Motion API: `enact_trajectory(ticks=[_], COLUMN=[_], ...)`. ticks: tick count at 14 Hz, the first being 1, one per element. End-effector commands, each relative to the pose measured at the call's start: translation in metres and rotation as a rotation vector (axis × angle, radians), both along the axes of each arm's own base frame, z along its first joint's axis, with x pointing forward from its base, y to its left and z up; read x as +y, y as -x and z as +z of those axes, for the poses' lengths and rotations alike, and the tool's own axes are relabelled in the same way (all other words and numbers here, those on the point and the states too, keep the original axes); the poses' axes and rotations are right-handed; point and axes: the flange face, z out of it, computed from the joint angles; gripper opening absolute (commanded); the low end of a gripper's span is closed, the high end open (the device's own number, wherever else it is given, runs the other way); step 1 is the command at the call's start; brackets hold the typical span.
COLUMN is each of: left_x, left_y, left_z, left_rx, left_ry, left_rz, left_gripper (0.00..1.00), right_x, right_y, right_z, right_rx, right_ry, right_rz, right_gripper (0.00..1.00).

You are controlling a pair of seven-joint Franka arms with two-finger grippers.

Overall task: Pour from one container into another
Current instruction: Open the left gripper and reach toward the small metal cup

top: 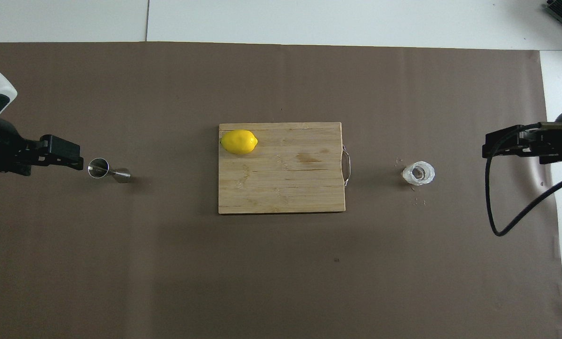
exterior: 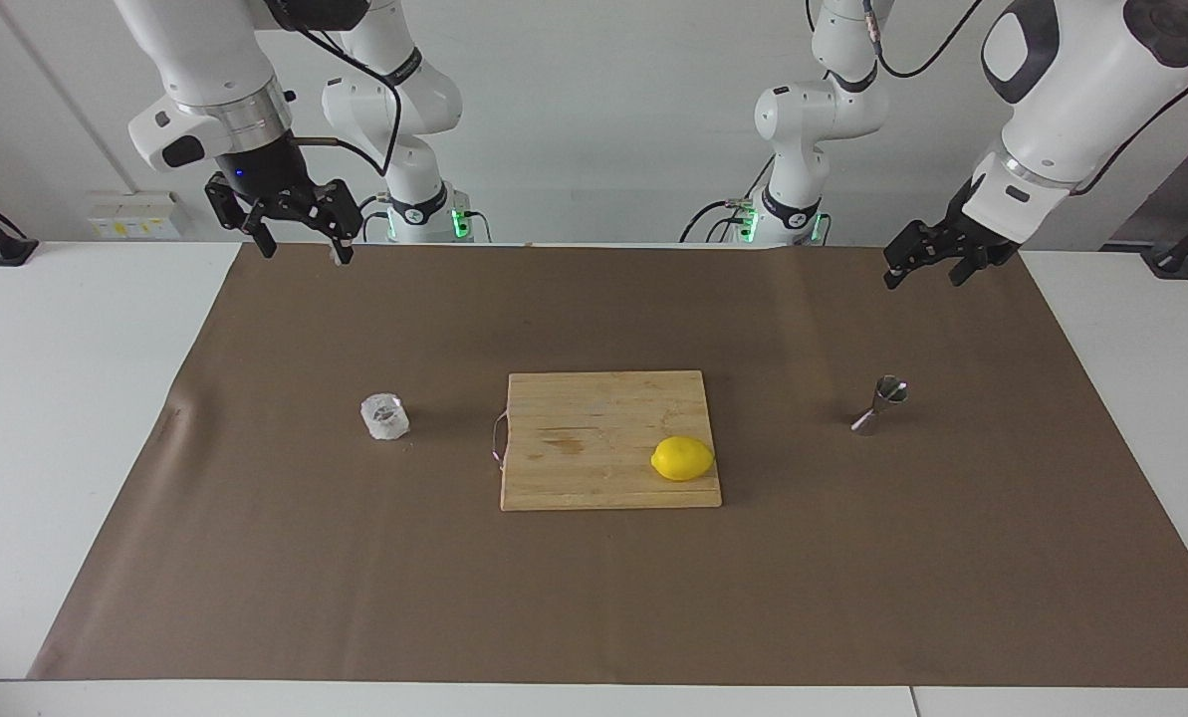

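Note:
The clear faceted glass cup stands upright on the brown mat toward the right arm's end. Toward the left arm's end stands the steel hourglass jigger, also upright on the mat. My left gripper hangs open in the air over the mat, well above the jigger and not touching it. My right gripper hangs open and empty over the mat's edge at its own end, high above the glass.
A wooden cutting board lies mid-table between the two containers, with a yellow lemon on its corner. A black cable loops down from the right arm. White table borders the mat.

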Motion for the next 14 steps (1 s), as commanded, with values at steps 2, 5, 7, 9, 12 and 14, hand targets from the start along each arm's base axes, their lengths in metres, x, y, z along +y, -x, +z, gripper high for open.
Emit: enact_trajectory(ticks=[2, 5, 7, 9, 12, 14], left_x=[0.03, 0.055, 0.068, 0.078, 0.096, 0.101], left_y=[-0.014, -0.026, -0.019, -0.008, 0.007, 0.021], left_z=[-0.041, -0.081, -0.109, -0.127, -0.152, -0.168], left_rx=[0.102, 0.169, 0.2, 0.235, 0.292, 0.32], left_ry=[0.079, 0.14, 0.175, 0.241, 0.355, 0.423], left_rz=[0.246, 0.509, 0.688, 0.878, 1.193, 1.366], left_gripper=[1.0, 1.0, 1.0, 1.0, 1.0, 1.0], right_x=[-0.002, -0.002, -0.003, -0.002, -0.002, -0.002], right_y=[0.003, 0.002, 0.003, 0.003, 0.003, 0.002], right_z=[0.003, 0.003, 0.003, 0.003, 0.003, 0.003], right_rx=[0.006, 0.006, 0.006, 0.006, 0.006, 0.007], right_ry=[0.005, 0.005, 0.005, 0.005, 0.005, 0.005], right_rz=[0.002, 0.002, 0.001, 0.002, 0.002, 0.002], right_gripper=[1.0, 1.0, 1.0, 1.0, 1.0, 1.0])
